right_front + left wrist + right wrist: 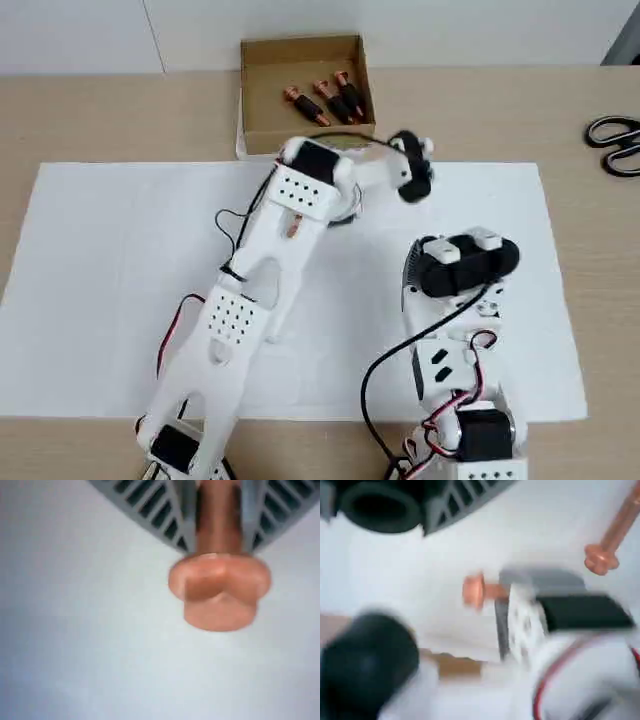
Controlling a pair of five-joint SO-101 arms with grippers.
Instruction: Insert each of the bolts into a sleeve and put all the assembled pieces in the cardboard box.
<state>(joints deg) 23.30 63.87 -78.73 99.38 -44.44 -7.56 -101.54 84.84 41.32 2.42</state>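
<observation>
A copper bolt (220, 590) is pinched by its shank in the left claw (220, 525) over the white paper (120, 280), near the cardboard box (262, 115) — three assembled pieces (325, 98) are seen inside. A black sleeve (375, 502) is gripped in the right claw (380, 515) — a loose bolt (612, 537) is seen lying on the paper.

The white left arm (250, 290) stretches diagonally forward, its left gripper (220, 520) clamping a copper-coloured flanged bolt (220, 592). The white right arm (460, 340) sits folded, its right gripper (375, 495) closed around a black tubular sleeve (380, 510).
</observation>
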